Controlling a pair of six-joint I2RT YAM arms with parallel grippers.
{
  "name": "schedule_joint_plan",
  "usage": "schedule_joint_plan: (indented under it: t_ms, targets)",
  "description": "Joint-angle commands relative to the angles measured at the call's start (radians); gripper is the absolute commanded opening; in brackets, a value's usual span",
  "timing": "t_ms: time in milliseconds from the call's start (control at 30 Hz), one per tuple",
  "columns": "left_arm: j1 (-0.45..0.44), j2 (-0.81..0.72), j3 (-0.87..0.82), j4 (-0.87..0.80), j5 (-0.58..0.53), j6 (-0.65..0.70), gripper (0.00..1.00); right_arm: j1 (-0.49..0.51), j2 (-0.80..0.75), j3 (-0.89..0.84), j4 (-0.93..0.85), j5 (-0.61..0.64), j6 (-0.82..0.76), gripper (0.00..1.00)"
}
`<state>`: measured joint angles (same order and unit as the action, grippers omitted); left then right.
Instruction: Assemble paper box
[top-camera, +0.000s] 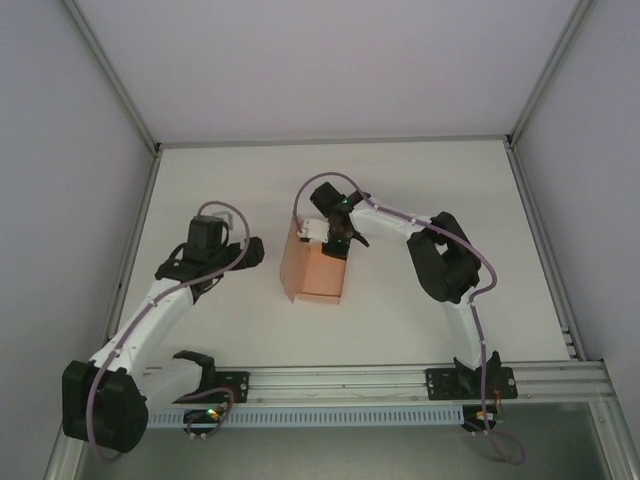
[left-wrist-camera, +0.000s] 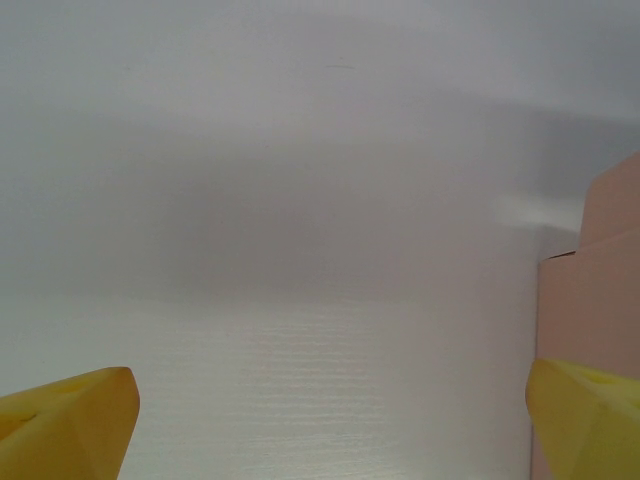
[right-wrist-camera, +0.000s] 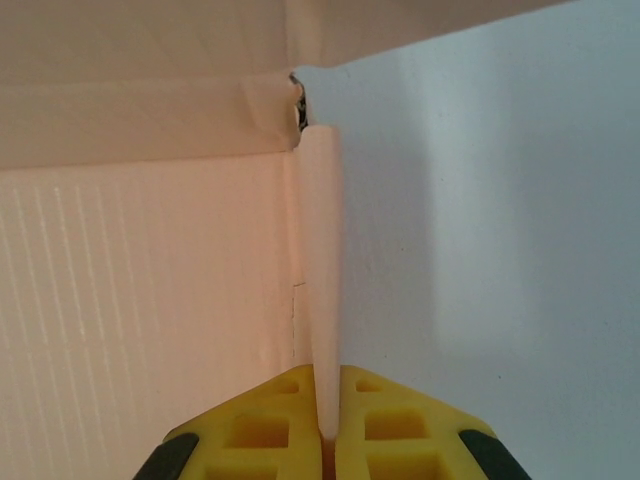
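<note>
From above, you see the paper box, plain salmon-pink thin card, standing mid-tabletop. The right tool is at the box's far edge and the left tool is just left of the box.

In your left wrist view, that tool is spread wide, with the box at its right.

In your right wrist view, the tool is clenched on a thin box wall seen edge-on.

Soft, even light, faint shadows; the left pincer looks blurred.

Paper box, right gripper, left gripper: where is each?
paper box (top-camera: 312, 275): top view, near wall.
right gripper (right-wrist-camera: 327, 400): right wrist view, between its shut fingertips.
left gripper (left-wrist-camera: 330, 385): left wrist view, between its open fingertips.
</note>
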<state>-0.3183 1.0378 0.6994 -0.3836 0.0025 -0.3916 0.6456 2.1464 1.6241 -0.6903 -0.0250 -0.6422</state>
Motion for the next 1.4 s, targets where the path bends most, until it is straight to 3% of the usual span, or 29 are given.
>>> schedule_joint_plan:
  t_ms: [0,133,567,700,767,900,1100,1200,1367]
  targets:
    - [0.004,-0.031,-0.014,-0.047,-0.018,-0.020,1.00,0.008,0.078,-0.061,-0.022,0.192,0.096,0.01]
    - [0.004,-0.052,-0.013,-0.060,-0.018,-0.022,1.00,0.008,0.082,-0.033,-0.042,0.162,0.112,0.07]
    - [0.002,-0.094,-0.028,-0.066,-0.013,-0.032,1.00,0.008,0.121,0.032,-0.074,0.119,0.127,0.10]
    - [0.001,-0.094,-0.025,-0.071,-0.006,-0.038,1.00,0.006,0.140,0.041,-0.060,0.162,0.154,0.00]
    - [0.001,-0.100,-0.023,-0.075,-0.011,-0.044,1.00,0.000,0.109,0.027,-0.021,0.160,0.209,0.00]
    - [0.003,-0.105,-0.020,-0.062,-0.007,-0.060,1.00,-0.044,-0.074,-0.090,0.151,0.086,0.364,0.00]
    - [0.007,-0.069,-0.031,0.022,0.034,-0.110,1.00,-0.154,-0.506,-0.443,0.566,-0.301,0.619,0.00]
    - [0.008,-0.008,-0.031,0.124,0.127,-0.128,1.00,-0.181,-0.685,-0.602,0.756,-0.401,0.731,0.00]
    - [-0.043,0.154,0.040,0.321,0.323,-0.113,1.00,-0.182,-0.849,-0.721,0.861,-0.428,0.864,0.00]
